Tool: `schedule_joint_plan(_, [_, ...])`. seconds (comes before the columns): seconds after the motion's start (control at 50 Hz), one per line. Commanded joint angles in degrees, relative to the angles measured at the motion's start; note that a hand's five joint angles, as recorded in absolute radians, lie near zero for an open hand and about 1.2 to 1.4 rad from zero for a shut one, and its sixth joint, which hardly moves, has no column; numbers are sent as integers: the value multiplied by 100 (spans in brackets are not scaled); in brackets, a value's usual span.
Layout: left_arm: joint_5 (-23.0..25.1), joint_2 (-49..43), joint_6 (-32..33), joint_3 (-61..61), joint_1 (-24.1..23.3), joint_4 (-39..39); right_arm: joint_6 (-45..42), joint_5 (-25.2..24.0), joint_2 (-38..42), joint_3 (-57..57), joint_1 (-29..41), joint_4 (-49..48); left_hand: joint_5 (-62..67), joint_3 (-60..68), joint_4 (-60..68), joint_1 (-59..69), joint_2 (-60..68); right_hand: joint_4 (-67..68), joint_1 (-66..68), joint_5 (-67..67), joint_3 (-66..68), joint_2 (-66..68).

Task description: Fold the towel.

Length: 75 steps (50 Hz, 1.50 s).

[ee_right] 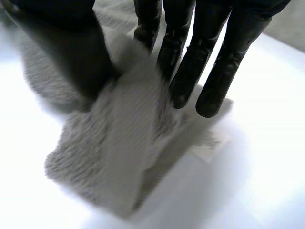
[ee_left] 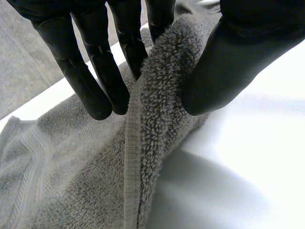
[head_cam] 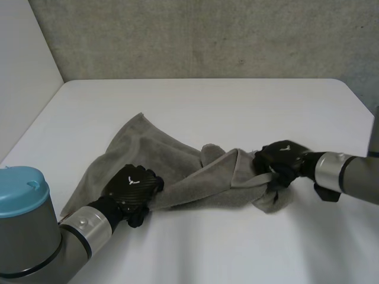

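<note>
On the white worktop (head_cam: 237, 106) the rumpled grey terry towel (head_cam: 177, 163) lies twisted. My left hand (head_cam: 133, 186) pinches its near edge, and my right hand (head_cam: 281, 157) its bunched end. Pulling now could fold that twist in, or slip a pinch.

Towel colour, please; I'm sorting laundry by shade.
Plain grey, no pattern. The towel shows best in the left wrist view.

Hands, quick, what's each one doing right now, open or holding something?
Left hand: shut on the towel, pinching its edge between thumb and fingers.
Right hand: shut on the towel's bunched end.
</note>
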Motion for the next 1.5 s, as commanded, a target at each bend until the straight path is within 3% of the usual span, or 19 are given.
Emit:
schedule_joint_plan(0.02, [0, 41, -67, 129, -181, 23, 898, -25, -324, 90, -416, -162, 177, 95, 220, 279, 242, -1062, -989, -1022, -1045, -999])
schedule_joint_plan(0.18, [-9, -38, -137, 243, -532, 32, 1575, 185, -781, 450, -662, -583, 177, 95, 220, 279, 242, -1263, -1191, -1223, -1247, -1201])
schedule_joint_plan(0.34, [-26, -82, -137, 463, -585, 32, 2067, 941, -1897, 1250, -583, -1541, 177, 95, 220, 279, 242, -2542, -2470, -2502, -2525, -2479])
schedule_joint_plan(0.38, [-26, -100, -146, 524, -550, 23, 2190, 1064, -2370, 1469, -382, -1795, 177, 95, 220, 279, 242, -3379, -3307, -3339, -3362, -3317])
schedule_joint_plan(0.52, [-35, -56, -137, 481, -497, -20, 2112, 1213, -2557, 1365, 452, -1867, 177, 95, 220, 279, 242, -3769, -3697, -3729, -3752, -3707])
schedule_joint_plan(0.64, [-35, -21, -120, 340, -506, -29, 1874, 1750, -1836, 670, 1087, -1796, 177, 95, 220, 279, 242, -4005, -3933, -3965, -3988, -3943])
schedule_joint_plan(0.84, [-35, -3, -129, 252, -480, -29, 136, 3040, -89, -936, 1913, -1120, 177, 95, 220, 279, 242, -4241, -4168, -4201, -4224, -4178])
schedule_joint_plan(1.0, [-35, 94, -129, 252, -471, -21, -717, 3612, 765, -1544, 2019, -1076, 177, 95, 220, 279, 242, -3572, -3500, -3532, -3555, -3509])
schedule_joint_plan(1.06, [-35, 120, -129, 252, -444, -12, -815, 3657, 810, -1580, 2019, -1067, 177, 95, 220, 279, 242, -2475, -2402, -2435, -2458, -2412])
schedule_joint_plan(1.1, [-35, 120, -129, 252, -366, 14, -790, 3649, 740, -1562, 1949, -1049, 177, 95, 220, 279, 242, 1541, 1613, 1581, 1558, 1603])
schedule_joint_plan(1.22, [-17, 94, -129, 270, -225, 50, -367, 3464, 238, -1211, 1949, -1084, 177, 95, 220, 279, 242, 1977, 2049, 2017, 1994, 2040])
schedule_joint_plan(1.36, [-26, -283, -111, 384, -23, 295, 897, 2209, -1280, -26, 1256, -1611, 177, 95, 220, 279, 242, 1977, 2049, 2017, 1994, 2040])
schedule_joint_plan(1.5, [-395, -706, -94, 560, 83, 603, 1109, 2066, -1757, 582, 595, -1682, 177, 95, 220, 279, 242, 1977, 2049, 2017, 1994, 2040])
